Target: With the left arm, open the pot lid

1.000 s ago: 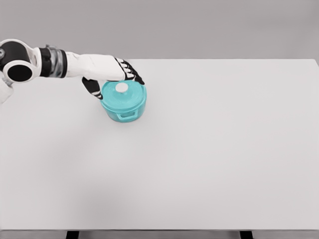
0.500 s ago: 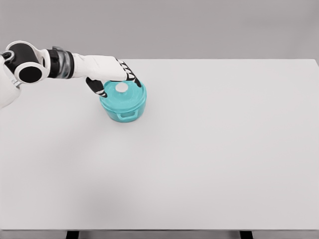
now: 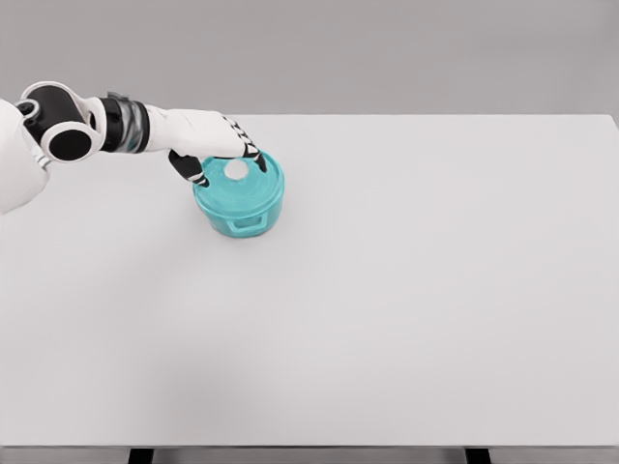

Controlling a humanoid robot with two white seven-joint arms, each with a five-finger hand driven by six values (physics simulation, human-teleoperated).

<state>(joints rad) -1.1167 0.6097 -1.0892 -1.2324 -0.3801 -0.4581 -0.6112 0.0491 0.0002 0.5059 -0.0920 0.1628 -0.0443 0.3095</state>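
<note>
A teal pot (image 3: pixel 240 198) stood on the white table (image 3: pixel 406 290), towards its far left part, with its lid (image 3: pixel 244 181) on and a small white knob (image 3: pixel 236 170) at the lid's middle. One side handle faced the near edge; the opposite one was hidden behind the pot. The left hand (image 3: pixel 218 145) reached in from the left and hung over the lid's far-left rim. Its dark-tipped fingers (image 3: pixel 253 155) curved down beside the knob, the thumb (image 3: pixel 191 170) low on the pot's left side. Whether any fingertip actually touched the knob or lid was too small to make out, so I could not tell if it gripped. The shoulder was cut off at the picture's edge.
</note>
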